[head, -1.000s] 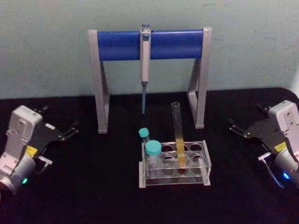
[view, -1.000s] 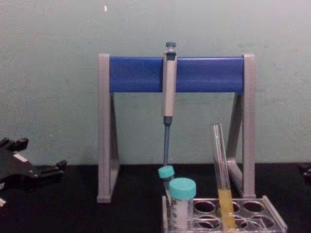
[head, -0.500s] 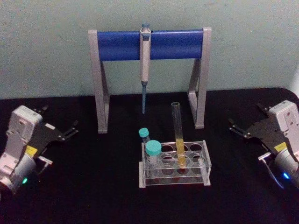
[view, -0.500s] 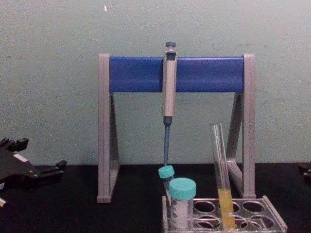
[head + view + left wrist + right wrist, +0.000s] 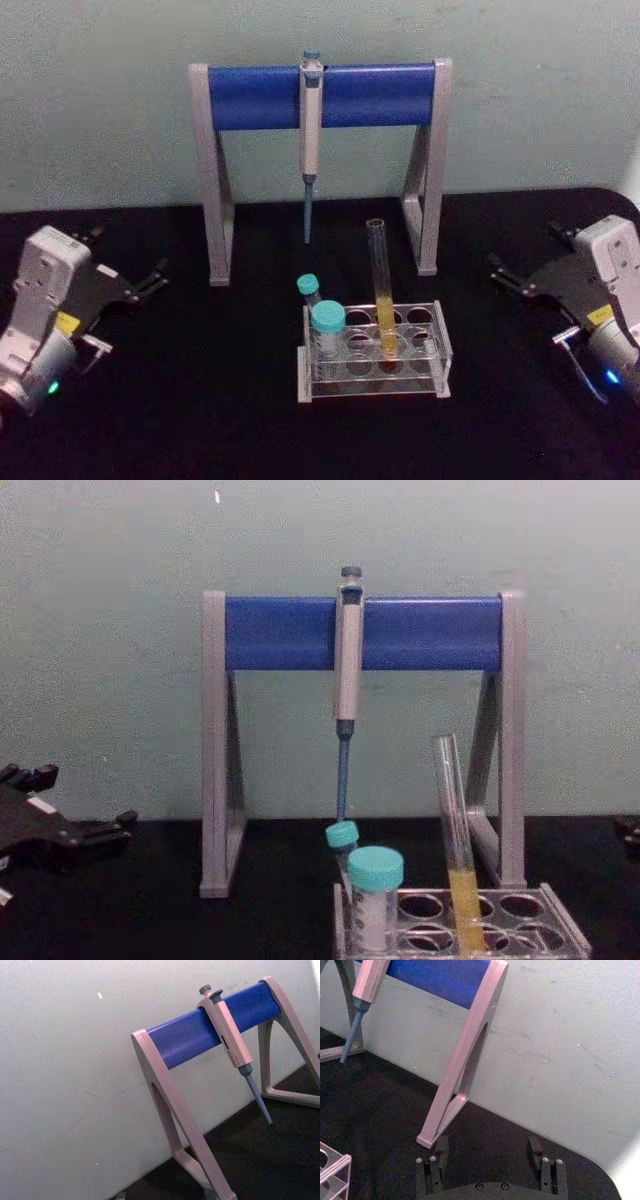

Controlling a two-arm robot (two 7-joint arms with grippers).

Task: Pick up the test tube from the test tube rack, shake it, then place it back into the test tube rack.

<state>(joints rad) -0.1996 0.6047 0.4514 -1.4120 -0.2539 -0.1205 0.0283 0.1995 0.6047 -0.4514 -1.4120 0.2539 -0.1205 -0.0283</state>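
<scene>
**A:** Where is the test tube [image 5: 381, 285] just now?

**B:** Standing in the test tube rack [image 5: 372, 392], lower centre of the head view, in a hole of the rack's back row. It leans slightly and rises well above the top plate. Two teal-capped tubes [image 5: 327, 320] stand at the rack's left end.

**A:** How would you expect it to handle?

**B:** I'd say light, stiff, smooth and breakable: thin clear glass with no cap. The yellow-orange liquid fills only the bottom part, so most of the weight sits low. An open mouth means the shake should be gentle and the tube kept near upright, or the liquid could spill.

**A:** And where to take it?

**B:** On the bare glass above the rack, around the middle of the exposed length. That leaves the rim alone and gives enough grip to lift it straight out of the hole. The squeeze should be modest, since glass is slippery but won't forgive crushing.

**A:** The grippers?

**B:** Both are held above the black table [image 5: 200, 420], well apart from the rack. The left gripper [image 5: 128, 250] is at the left edge with its fingers spread and nothing between them. The right gripper [image 5: 525, 247] is at the right edge. Its wrist view shows the fingers [image 5: 437, 1160] wide apart and empty, pointing toward a leg of the pipette stand [image 5: 260, 95].
</scene>
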